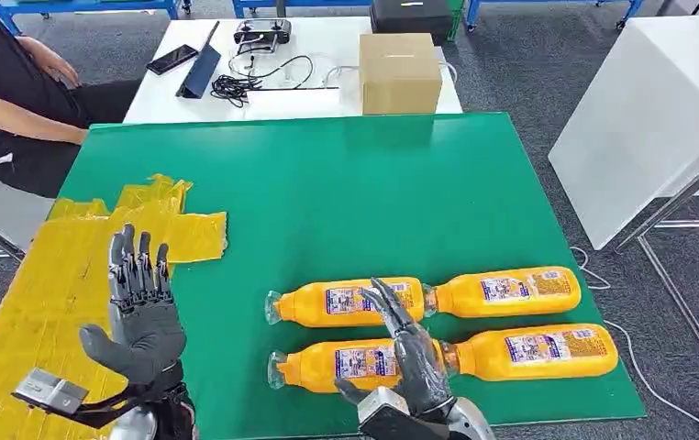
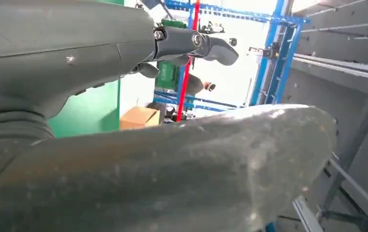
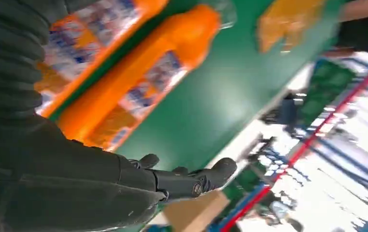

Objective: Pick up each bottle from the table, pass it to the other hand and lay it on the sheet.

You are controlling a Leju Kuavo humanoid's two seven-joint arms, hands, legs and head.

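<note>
Orange plastic bottles with printed labels, four of them, lie on their sides on your green table mat (image 1: 373, 192), in two rows of two. Each has its long axis running left-right across the table, clear cap end pointing to the robot's left. The near-left bottle (image 1: 327, 365) and near-right bottle (image 1: 538, 351) lie end to end, as do the far-left bottle (image 1: 337, 302) and far-right bottle (image 1: 506, 291).

Your right hand (image 1: 410, 344) is over the near-left bottle, fingers extended and apart toward the far-left one, gripping nothing; whether it touches the bottle you cannot tell. Your left hand (image 1: 141, 312) is raised, fingers straight and spread, holding nothing, above the crinkled yellow sheet (image 1: 43, 275) at the table's left side.
</note>
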